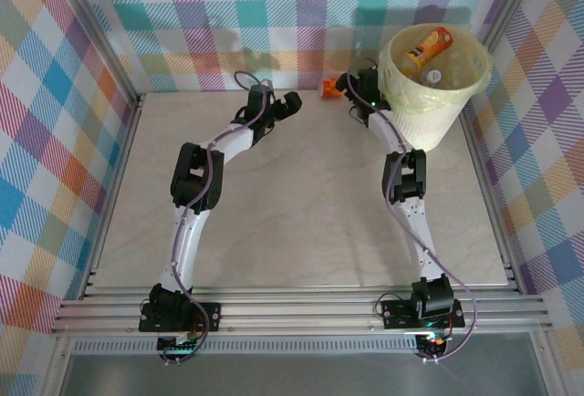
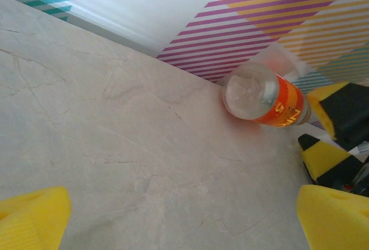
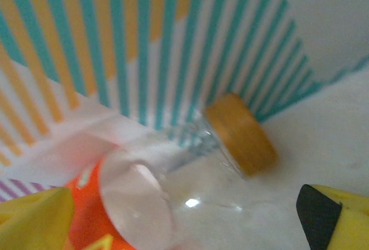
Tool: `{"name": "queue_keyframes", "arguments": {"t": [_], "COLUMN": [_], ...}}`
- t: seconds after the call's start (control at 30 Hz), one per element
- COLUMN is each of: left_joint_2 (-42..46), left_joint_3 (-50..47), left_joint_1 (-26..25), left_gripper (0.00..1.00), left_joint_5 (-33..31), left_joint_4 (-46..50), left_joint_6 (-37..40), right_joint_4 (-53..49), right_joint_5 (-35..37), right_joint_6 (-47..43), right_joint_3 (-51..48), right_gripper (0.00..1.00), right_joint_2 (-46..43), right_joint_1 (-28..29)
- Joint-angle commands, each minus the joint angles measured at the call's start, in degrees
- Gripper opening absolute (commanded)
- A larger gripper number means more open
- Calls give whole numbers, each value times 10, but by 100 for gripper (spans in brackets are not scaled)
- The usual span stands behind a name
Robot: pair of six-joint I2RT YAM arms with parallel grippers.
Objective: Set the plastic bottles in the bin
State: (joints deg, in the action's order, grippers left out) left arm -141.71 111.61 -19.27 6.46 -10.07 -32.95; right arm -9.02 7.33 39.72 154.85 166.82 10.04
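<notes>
Status: one bottle (image 2: 265, 97) lies on its side on the worktop (image 1: 301, 195), top centre of the overhead view, against the foot of the striped back wall (image 2: 144, 8). It is clear, with an orange label and a light brown cap (image 3: 242, 135). I judge it rolled or was pushed there, since the wall stops it going any further.

The bin (image 1: 456, 113) stands in the upper right corner of the overhead view. Inside it I see an orange bottle (image 1: 427, 47) and a clear one (image 1: 433, 75). No other bottle is visible loose on the worktop, so I judge the task nearly finished.

Right pincer (image 3: 184, 227): jaws wide apart, nothing held, its yellow tips at the lower corners of its wrist view with the bottle's body between and just ahead of them. It appears lined up to close across the bottle, and it is the arm nearer the bin.

Left pincer (image 2: 184, 224): jaws also wide apart and empty, facing the bottle's base from the left, near but not touching.

Risk: the bottle is round and lies loose, so an off-centre closure could squirt it along the wall.
</notes>
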Motion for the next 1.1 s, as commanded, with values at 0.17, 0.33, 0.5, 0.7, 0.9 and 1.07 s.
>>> {"name": "queue_keyframes", "arguments": {"t": [0.17,0.33,0.5,0.7,0.9,1.07], "left_joint_2": [-47,-83,-108,-109,-100,-102], "left_joint_3": [91,173,230,240,240,240], "left_joint_1": [23,36,42,60,86,88], "left_gripper": [100,100,100,100,100,100], "left_joint_5": [33,66,66,70,93,130], "left_joint_4": [1,54,112,136,152,153], "left_joint_6": [36,80,131,156,160,132], "right_joint_4": [100,116,109,108,64,51], "right_joint_5": [-143,-191,-212,-244,-173,-37], "right_joint_6": [6,-47,-67,-85,-125,-82], "right_joint_3": [38,49,51,52,48,-40], "right_gripper": [100,100,100,100,100,100], "right_joint_2": [33,37,37,34,18,-36], "right_joint_1": [2,27,54,87,116,92]}}
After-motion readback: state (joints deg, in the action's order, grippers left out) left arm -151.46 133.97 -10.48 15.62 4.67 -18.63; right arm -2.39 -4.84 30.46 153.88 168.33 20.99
